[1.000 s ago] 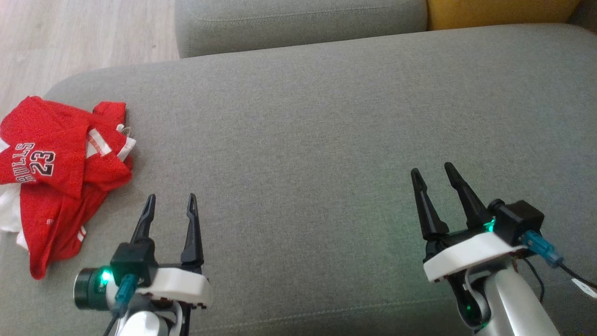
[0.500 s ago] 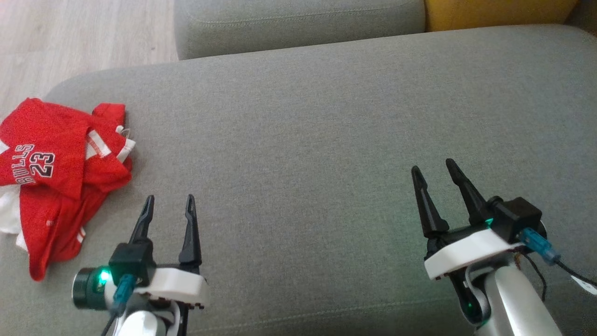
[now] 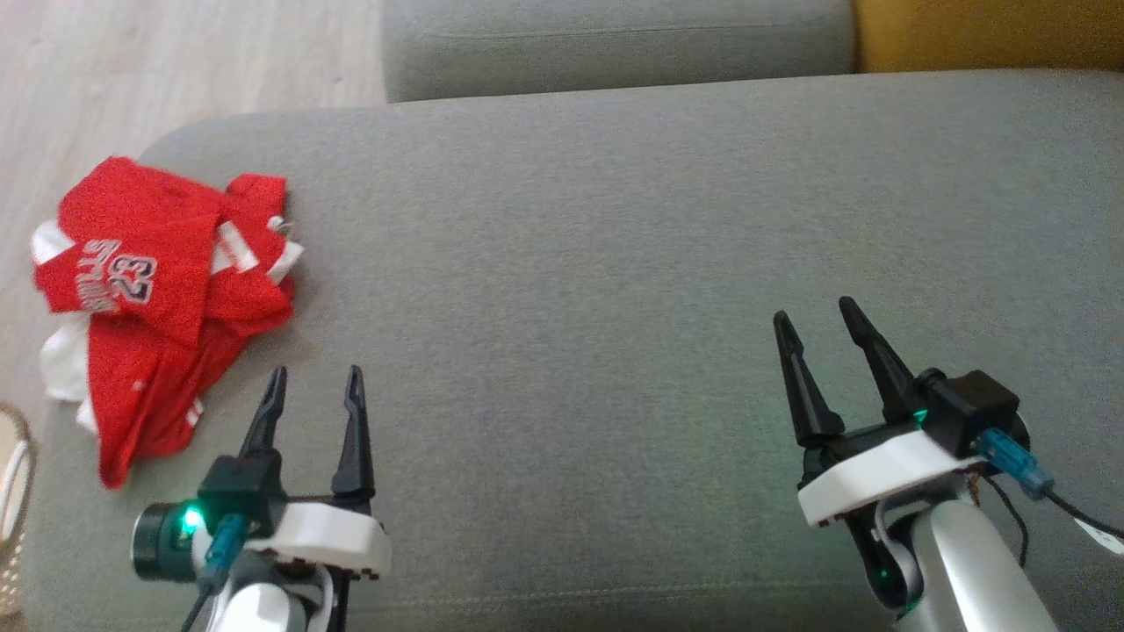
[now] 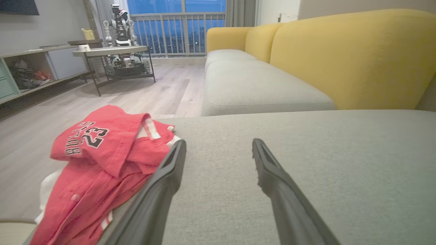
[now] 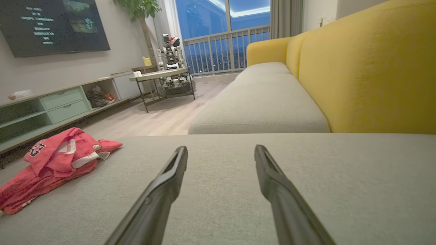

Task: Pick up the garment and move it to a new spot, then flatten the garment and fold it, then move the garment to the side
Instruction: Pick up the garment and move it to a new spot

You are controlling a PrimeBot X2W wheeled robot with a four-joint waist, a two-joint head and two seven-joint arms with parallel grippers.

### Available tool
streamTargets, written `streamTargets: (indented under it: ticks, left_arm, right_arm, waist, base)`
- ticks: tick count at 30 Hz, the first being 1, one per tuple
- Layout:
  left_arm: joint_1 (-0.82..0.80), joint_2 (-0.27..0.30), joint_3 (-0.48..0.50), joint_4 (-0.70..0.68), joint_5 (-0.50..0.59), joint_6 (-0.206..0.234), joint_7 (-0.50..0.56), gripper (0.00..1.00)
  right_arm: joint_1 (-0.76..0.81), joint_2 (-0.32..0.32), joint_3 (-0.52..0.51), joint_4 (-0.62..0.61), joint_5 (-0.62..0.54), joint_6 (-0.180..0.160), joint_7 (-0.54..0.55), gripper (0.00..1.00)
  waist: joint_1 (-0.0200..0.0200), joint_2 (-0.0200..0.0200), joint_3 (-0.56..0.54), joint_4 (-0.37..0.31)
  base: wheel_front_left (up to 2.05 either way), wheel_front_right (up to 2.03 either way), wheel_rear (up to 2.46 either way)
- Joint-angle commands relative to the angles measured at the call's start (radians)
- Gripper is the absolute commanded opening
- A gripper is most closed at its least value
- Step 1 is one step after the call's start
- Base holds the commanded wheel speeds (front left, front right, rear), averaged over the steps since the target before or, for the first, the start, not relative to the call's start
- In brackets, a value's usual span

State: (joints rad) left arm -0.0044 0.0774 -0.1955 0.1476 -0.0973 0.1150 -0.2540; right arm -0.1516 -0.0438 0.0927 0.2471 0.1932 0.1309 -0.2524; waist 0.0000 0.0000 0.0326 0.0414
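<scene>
Red cloth with white trim, the garment [image 3: 158, 298] lies crumpled in a loose heap at the left edge of the grey cushion [image 3: 615, 263], toward its far left corner. A flap folded over the top bears dark lettering and the number 23, and a white strip shows at the heap's left side, where the cloth seems to reach past the cushion's edge. In the left wrist view the garment [image 4: 102, 153] sits just beside the left finger [image 4: 163, 183] of that claw, though contact cannot be told.

The left gripper [image 3: 316, 376] hovers near the cushion's near edge, just right of the heap, its two dark fingers apart and holding nothing. The right gripper [image 3: 813, 314] hangs over the right part of the cushion, well apart from the garment, fingers likewise spread with bare grey fabric between them.

Beyond the far edge lies a second grey cushion [image 3: 615, 44], with a yellow backrest [image 3: 966, 35] to its right. Pale wooden floor [image 3: 176, 61] runs past the far left corner.
</scene>
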Motion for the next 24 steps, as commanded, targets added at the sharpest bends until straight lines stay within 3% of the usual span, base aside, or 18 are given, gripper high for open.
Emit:
streamTargets:
  ticks: [1,14,24]
  left_arm:
    - [-0.030,0.001,0.045,-0.028,0.012,-0.003,-0.008,1.00]
    - [-0.012,-0.006,0.089,-0.026,0.027,-0.022,-0.008,1.00]
    - [0.010,-0.009,0.111,-0.037,0.043,-0.026,-0.008,1.00]
  right_arm:
    - [-0.029,-0.006,0.028,-0.040,-0.009,0.000,-0.009,1.00]
    - [-0.009,-0.006,0.065,-0.035,-0.001,0.000,-0.009,1.00]
    - [0.004,-0.006,0.086,-0.024,0.017,0.000,-0.009,1.00]
  waist:
    - [0.0000,0.0000,0.003,0.028]
    - [0.0000,0.0000,-0.007,0.201]
    - [0.0000,0.0000,-0.021,0.279]
  base:
    - [0.00,0.00,0.00]
    - [0.00,0.00,0.00]
    - [0.00,0.00,0.00]
